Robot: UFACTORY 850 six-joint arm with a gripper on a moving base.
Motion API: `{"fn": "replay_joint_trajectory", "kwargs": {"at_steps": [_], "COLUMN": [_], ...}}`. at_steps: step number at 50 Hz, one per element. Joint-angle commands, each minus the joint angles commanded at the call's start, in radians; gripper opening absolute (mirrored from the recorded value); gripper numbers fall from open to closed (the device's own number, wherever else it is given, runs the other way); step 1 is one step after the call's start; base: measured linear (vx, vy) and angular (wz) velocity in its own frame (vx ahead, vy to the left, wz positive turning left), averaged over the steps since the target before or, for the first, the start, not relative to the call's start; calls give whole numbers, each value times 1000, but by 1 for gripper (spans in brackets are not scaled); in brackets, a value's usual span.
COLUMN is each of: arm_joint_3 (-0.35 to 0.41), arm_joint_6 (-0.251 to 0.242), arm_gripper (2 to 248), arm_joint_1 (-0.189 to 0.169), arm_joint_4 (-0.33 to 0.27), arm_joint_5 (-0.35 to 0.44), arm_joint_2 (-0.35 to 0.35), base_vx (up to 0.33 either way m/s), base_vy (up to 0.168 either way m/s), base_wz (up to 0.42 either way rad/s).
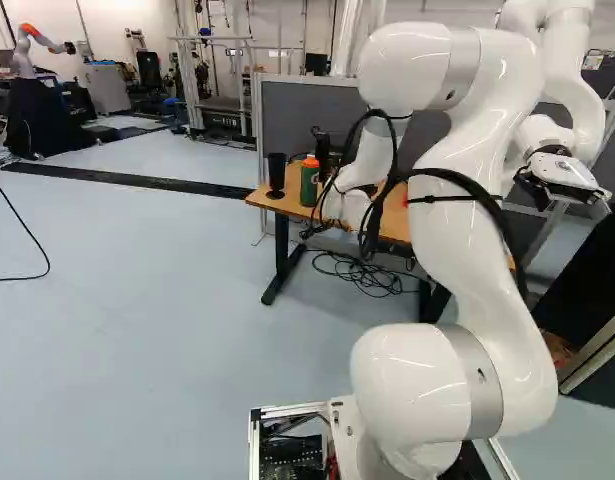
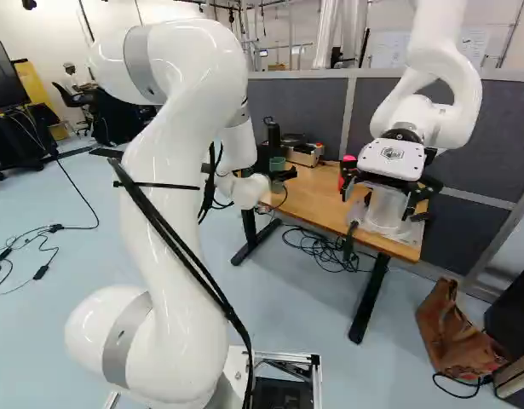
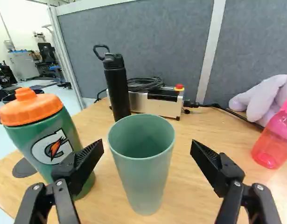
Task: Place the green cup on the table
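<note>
Green and upright, the cup point(image 3: 142, 186) stands on the wooden table point(image 3: 184, 196) at twelve o'clock from the gripper point(image 3: 147, 149), whose fingers are spread wide, neither seeming to touch it. A drift toward ten o'clock could topple the orange-lidded bottle point(image 3: 45, 135), crowded by the finger on that side, while an off-centre close or withdrawal might tip the cup. A black flask point(image 3: 117, 93) stands at eleven, a pink bottle point(image 3: 273, 144) at two, and a grey partition point(image 3: 152, 42) rises beyond, at twelve.
</note>
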Motion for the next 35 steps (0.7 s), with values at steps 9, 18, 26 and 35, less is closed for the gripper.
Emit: {"fn": "replay_joint_trajectory", "kwargs": {"at_steps": [9, 18, 26, 35], "arm_joint_3": [55, 107, 152, 202], "arm_joint_6": [0, 0, 0, 0], "arm_gripper": [247, 247, 247, 247], "arm_joint_1": [-3, -6, -9, -12], "arm_joint_4": [0, 0, 0, 0], "arm_joint_5": [0, 0, 0, 0], "arm_joint_2": [59, 106, 142, 181], "base_vx": [0, 0, 0, 0], "base_vy": [0, 0, 0, 0], "base_wz": [0, 0, 0, 0]}}
